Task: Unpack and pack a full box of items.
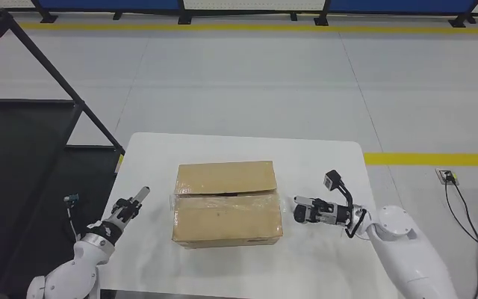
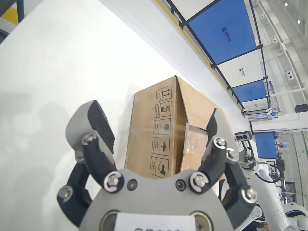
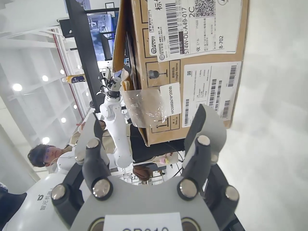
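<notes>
A brown cardboard box (image 1: 227,203) stands in the middle of the white table (image 1: 321,161), its top flaps folded over and slightly lifted along the seam, with cut clear tape hanging at both ends. My left gripper (image 1: 141,193) is open on the table to the box's left, a short gap away; the left wrist view shows the box end (image 2: 166,131) printed with handling symbols between its open fingers (image 2: 101,123). My right gripper (image 1: 296,207) is open just off the box's right end, empty, facing the labelled end (image 3: 192,49).
A black metal frame (image 1: 67,97) stands off the table's left side. The table's far edge runs behind the box, with bare tabletop in front of and behind the box. Yellow floor lines (image 1: 418,158) lie beyond the table.
</notes>
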Controlling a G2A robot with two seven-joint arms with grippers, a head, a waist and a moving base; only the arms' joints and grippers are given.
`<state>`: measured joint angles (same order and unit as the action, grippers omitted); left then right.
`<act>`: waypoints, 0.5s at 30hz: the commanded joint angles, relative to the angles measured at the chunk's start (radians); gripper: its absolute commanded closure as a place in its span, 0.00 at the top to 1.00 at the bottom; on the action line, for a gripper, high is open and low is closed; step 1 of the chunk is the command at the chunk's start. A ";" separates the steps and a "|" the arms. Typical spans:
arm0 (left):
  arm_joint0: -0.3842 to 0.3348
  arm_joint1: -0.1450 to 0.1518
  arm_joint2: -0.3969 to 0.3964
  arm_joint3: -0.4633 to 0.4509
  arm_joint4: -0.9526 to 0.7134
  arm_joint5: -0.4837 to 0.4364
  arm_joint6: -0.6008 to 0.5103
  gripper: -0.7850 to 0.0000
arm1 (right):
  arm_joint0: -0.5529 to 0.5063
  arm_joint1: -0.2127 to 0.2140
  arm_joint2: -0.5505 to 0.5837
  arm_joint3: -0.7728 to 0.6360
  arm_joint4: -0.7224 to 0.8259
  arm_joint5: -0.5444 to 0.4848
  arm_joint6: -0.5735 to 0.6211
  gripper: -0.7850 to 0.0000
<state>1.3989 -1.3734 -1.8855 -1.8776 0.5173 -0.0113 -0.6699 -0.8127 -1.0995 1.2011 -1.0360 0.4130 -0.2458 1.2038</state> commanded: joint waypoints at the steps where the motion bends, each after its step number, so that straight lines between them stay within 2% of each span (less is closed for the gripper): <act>1: 0.004 0.003 0.002 -0.002 -0.013 -0.003 -0.002 1.00 | 0.018 -0.006 -0.013 0.030 0.029 -0.018 0.026 0.00; 5: 0.005 0.009 0.006 0.004 -0.055 -0.018 -0.026 1.00 | 0.047 -0.013 -0.026 0.076 0.059 -0.043 0.064 0.00; 10: -0.010 0.020 0.012 0.033 -0.127 -0.039 -0.116 1.00 | 0.063 -0.017 -0.038 0.092 0.062 -0.057 0.067 0.00; 15: -0.050 0.028 0.030 0.073 -0.243 0.043 -0.228 1.00 | 0.064 -0.017 -0.043 0.082 0.051 -0.061 0.060 0.00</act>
<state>1.3582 -1.3472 -1.8562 -1.8121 0.3131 0.0138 -0.8637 -0.7471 -1.1169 1.1588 -0.9509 0.4653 -0.3065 1.2656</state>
